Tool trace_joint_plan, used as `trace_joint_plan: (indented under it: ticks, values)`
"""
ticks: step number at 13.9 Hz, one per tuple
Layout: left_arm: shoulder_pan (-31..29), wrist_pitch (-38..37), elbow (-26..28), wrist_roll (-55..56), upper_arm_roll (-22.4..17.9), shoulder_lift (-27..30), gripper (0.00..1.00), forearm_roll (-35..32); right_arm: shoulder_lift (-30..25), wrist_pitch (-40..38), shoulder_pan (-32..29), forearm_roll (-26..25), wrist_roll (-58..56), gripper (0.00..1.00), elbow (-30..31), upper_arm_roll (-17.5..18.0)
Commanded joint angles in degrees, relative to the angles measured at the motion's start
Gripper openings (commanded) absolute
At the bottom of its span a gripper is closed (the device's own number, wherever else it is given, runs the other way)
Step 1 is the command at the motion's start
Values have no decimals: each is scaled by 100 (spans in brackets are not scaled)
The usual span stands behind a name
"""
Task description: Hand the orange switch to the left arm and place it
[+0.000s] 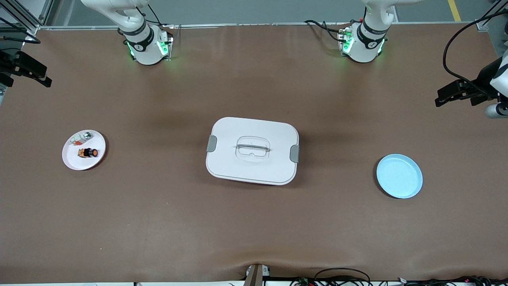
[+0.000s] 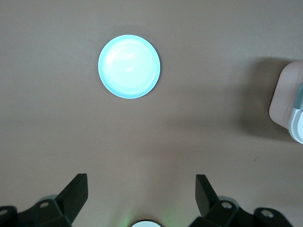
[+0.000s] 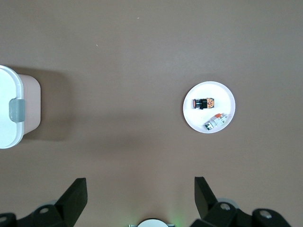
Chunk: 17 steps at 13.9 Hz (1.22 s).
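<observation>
Orange switch point(image 1: 87, 152), black-capped, lies on its side on a white plate point(image 1: 73, 161) near the desk's right-arm end; the white box point(image 1: 252, 151) with grey clips, lid on, sits mid-desk.

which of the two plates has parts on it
The white plate toward the right arm's end: it holds the orange switch and a whitish part. The blue plate is bare.

1. The front camera looks down from high across the table point(image 1: 254, 222), facing both arm bases.
2. The left wrist camera looks straight down from well above, over the blue plate point(image 2: 129, 66).
3. The right wrist camera does likewise over the white plate point(image 3: 209, 107).
4. All three show the box point(image 1: 252, 150), though the wrist views catch only what seems its edge.
</observation>
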<state>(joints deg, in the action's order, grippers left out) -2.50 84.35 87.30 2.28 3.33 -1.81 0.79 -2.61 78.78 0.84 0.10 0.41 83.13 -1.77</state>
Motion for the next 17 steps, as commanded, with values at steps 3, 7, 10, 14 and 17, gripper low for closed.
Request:
trace_joint_plan:
  ticks: [3,7,10,14,17]
  values:
    - [-23,-103,-37,-61,1,49,100,18,-12,-55,-40,192,161,100,-34,36]
    - [-23,-94,-64,-61,-17,41,100,53,-12,-90,-31,289,425,100,-25,37]
    - [4,-94,-37,-53,18,32,100,44,-152,-108,-40,289,425,100,273,37]
    - [-23,-94,-73,-53,1,49,100,9,-161,-82,-40,298,495,100,300,37]
    - [12,-42,-73,-53,18,32,100,18,-144,-73,-40,306,513,100,300,37]
